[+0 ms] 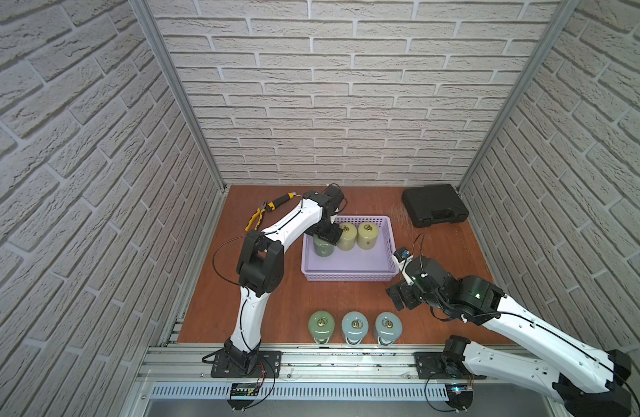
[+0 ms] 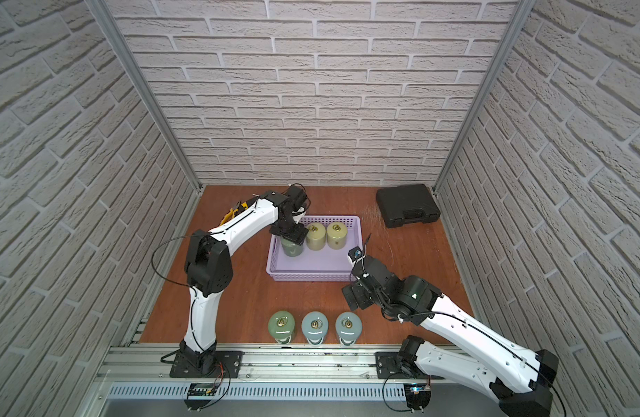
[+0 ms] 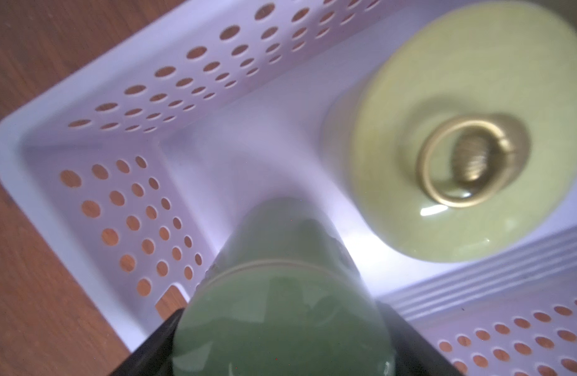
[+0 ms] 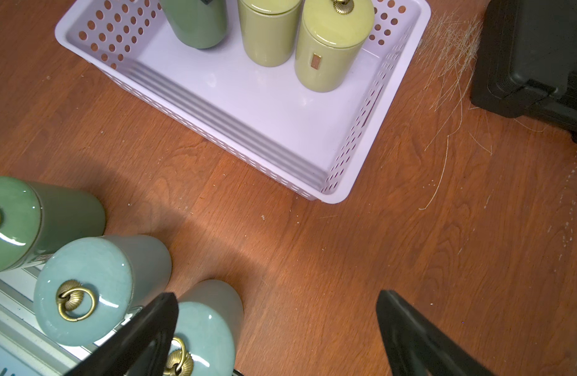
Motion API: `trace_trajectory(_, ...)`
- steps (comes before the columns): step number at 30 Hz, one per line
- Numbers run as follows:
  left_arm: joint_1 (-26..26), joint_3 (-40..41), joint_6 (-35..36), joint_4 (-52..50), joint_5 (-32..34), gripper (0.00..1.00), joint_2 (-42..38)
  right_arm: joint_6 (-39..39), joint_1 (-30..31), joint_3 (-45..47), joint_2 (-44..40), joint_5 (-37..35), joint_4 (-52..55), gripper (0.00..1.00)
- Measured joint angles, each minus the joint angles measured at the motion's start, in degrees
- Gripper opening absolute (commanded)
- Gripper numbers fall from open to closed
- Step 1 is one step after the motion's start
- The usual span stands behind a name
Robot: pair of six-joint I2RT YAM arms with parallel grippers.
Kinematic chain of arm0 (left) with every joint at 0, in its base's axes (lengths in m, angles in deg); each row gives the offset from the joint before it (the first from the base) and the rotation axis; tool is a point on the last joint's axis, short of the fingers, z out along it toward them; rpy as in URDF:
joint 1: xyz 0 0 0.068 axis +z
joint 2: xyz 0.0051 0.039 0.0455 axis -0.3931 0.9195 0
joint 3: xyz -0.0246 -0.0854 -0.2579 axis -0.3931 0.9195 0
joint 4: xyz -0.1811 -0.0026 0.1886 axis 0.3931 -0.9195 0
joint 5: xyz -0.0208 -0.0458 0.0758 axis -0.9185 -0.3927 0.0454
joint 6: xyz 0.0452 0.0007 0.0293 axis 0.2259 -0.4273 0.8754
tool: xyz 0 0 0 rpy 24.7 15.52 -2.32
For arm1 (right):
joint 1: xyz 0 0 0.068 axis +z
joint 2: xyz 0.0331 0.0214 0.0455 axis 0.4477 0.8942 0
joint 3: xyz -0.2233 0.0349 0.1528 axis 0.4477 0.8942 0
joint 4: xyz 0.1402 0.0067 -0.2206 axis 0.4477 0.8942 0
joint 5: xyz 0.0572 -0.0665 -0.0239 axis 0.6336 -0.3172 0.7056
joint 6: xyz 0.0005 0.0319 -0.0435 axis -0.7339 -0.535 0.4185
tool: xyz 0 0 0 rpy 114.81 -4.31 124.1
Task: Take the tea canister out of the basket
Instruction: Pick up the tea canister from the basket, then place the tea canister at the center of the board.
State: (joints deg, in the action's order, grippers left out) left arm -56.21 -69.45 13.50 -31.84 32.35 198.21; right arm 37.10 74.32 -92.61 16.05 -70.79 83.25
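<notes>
While the left arm [image 1: 260,267] rises from its base at the lower left of both top views, its elbow folds at mid-frame and its white forearm slants up and to the right. The wrist then turns downward over the basket's [image 1: 347,277] upper left corner. There the left gripper [image 1: 325,238] points down, and its jaws close on the dark green tea canister [image 1: 322,250]. In the left wrist view, black fingers [image 3: 156,341] press against both sides of the canister's lid. That view is blurred, so I cannot tell whether the canister stands on the basket floor or hangs just above it. It is within the lavender walls, just left of two yellow-green canisters [image 1: 357,235] standing side by side.

The right arm [image 1: 528,325] runs from the lower right of both top views toward the centre, its wrist bent low. The right gripper [image 4: 277,298] hovers over bare wooden table [image 1: 275,310], lower right of the basket, jaws spread wide and holding nothing.

Three more canisters [image 1: 355,326], one green and two pale blue, stand in a row along the table's lower edge. A black hard case [image 1: 434,205] lies at the table's upper right, and yellow-handled pliers [image 1: 264,213] lie at its upper left.
</notes>
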Motion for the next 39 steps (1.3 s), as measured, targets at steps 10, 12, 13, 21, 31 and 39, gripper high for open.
trace_trajectory(10,0.00,-0.07,-0.55,-2.23,0.15,0.51,-3.61,0.04,0.00,0.33,0.00,-0.35,-1.81,1.00)
trace_trajectory(12,0.00,-0.07,-0.57,-2.60,0.22,0.50,-4.02,0.04,0.00,0.35,0.00,-0.39,-1.95,1.00)
trace_trajectory(13,0.00,-0.07,-0.59,-2.75,0.24,0.50,-4.28,0.04,0.00,0.35,0.00,-0.44,-2.03,1.00)
trace_trajectory(21,-0.52,-0.07,-1.86,-4.22,0.66,0.50,-5.95,0.00,0.00,0.59,0.00,-1.18,-2.49,1.00)
trace_trajectory(31,-2.75,0.55,-4.85,-5.70,1.97,0.50,-11.67,-0.24,0.00,1.05,0.02,-1.49,-3.72,1.00)
trace_trajectory(39,-5.35,3.21,-7.98,-7.37,3.21,0.49,-16.09,-0.50,0.00,1.05,0.02,-2.49,-4.55,1.00)
